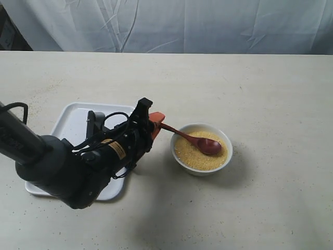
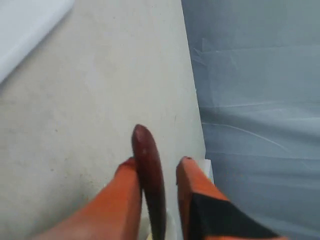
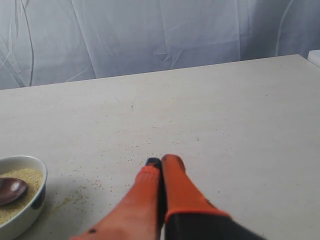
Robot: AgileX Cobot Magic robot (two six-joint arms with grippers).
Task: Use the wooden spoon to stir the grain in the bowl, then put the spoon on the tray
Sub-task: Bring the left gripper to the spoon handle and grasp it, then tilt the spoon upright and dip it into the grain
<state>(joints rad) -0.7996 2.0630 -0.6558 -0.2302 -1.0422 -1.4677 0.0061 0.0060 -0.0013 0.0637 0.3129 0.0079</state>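
Observation:
The white bowl (image 1: 227,153) holds yellow grain (image 1: 192,153), and the head of the dark wooden spoon (image 1: 200,143) rests on it. The handle slopes up and left out of the bowl into my left gripper (image 1: 156,124). In the left wrist view the handle (image 2: 147,165) lies against one orange finger, a visible gap separates it from the other, and the gripper (image 2: 158,162) is open around it. The white tray (image 1: 73,117) lies left of the bowl, partly under my left arm. My right gripper (image 3: 162,161) is shut and empty above the table, with the bowl (image 3: 35,197) off to one side.
Loose grains are scattered on the beige table (image 3: 125,150) near the bowl. A pale curtain (image 1: 166,23) hangs behind the table's far edge. The right arm does not show in the exterior view.

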